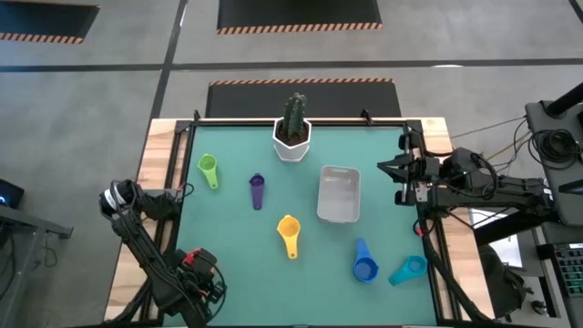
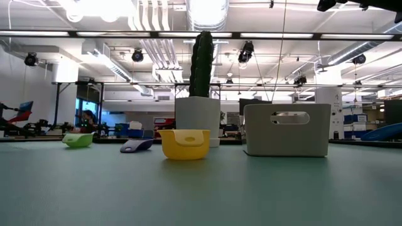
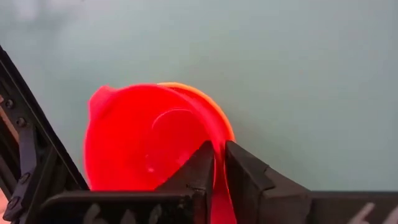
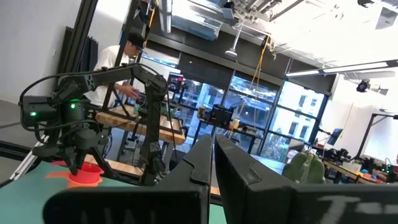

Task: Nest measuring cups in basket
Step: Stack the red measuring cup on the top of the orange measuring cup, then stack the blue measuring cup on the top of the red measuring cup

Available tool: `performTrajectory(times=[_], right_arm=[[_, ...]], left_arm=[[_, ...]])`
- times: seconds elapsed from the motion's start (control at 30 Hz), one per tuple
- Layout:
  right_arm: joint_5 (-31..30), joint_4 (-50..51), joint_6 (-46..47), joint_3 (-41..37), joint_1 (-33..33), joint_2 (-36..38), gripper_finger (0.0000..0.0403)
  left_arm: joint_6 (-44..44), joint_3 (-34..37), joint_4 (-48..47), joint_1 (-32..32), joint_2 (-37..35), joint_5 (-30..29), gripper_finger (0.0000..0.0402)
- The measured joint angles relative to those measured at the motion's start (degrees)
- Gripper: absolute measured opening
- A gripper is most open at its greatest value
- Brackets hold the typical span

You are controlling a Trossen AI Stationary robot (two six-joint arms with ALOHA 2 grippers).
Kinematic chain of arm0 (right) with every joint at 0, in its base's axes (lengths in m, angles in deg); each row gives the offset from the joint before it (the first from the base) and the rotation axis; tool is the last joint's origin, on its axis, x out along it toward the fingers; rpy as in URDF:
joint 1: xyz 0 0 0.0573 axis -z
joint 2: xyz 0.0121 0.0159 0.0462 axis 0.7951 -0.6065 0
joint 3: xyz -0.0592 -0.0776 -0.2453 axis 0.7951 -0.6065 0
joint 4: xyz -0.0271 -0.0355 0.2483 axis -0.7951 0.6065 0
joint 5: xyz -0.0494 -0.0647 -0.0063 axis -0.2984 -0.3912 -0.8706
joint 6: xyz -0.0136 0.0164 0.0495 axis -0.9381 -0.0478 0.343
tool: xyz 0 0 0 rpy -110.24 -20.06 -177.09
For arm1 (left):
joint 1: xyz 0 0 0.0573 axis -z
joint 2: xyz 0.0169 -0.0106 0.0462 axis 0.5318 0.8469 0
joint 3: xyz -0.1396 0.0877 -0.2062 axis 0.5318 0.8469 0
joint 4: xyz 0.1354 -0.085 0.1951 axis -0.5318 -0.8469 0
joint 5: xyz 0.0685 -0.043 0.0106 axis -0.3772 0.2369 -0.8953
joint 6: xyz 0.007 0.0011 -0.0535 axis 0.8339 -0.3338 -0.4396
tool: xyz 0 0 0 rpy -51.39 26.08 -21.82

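My left gripper [image 1: 194,267] is at the table's near left corner, shut on a red cup [image 3: 149,140] that sits inside an orange cup [image 3: 219,112]. The same gripper and red cup show far off in the right wrist view [image 4: 84,175]. On the green mat lie a green cup [image 1: 209,169], a purple cup [image 1: 257,190], a yellow cup [image 1: 289,234], a blue cup [image 1: 364,263] and a teal cup [image 1: 408,270]. The grey-white basket [image 1: 339,195] stands right of centre. My right gripper [image 1: 390,169] is shut and empty by the table's right edge, above the mat. My left gripper pinches the red cup's wall at its rim [image 3: 217,177], one finger [image 3: 196,171] inside the cup and one [image 3: 245,174] outside. The fingers come from above. The cup's mouth faces up, over the mat. Whether it rests on the mat, I cannot tell.
A white pot with a cactus [image 1: 292,137] stands at the far edge, left of the basket. In the low view the yellow cup [image 2: 184,144] and the basket [image 2: 287,129] stand in front of it. Dark frame rails run along the table's left and right edges.
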Motion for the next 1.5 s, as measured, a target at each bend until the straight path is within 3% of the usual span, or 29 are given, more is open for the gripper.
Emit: performTrajectory(times=[0.43,0.83,1.17,1.5], right_arm=[[0.0,0.07,0.07,0.0,-0.01,0.0,0.0009],[0.0,-0.21,0.03,0.0,-0.01,0.0,0.0009],[0.0,0.66,0.17,0.0,0.0,0.0,0.0009],[0.0,0.84,0.2,0.0,-0.02,0.02,0.0009]], left_arm=[[5.52,-4.09,-0.21,-1.08,-0.02,-0.61,0.0103],[25.76,-11.98,2.62,-8.87,-0.07,-15.67,0.0083],[50.16,-12.07,15.21,-14.57,-0.07,-17.0,0.0078],[56.2,-12.07,17.49,-17.46,-0.07,-24.49,0.0077]])
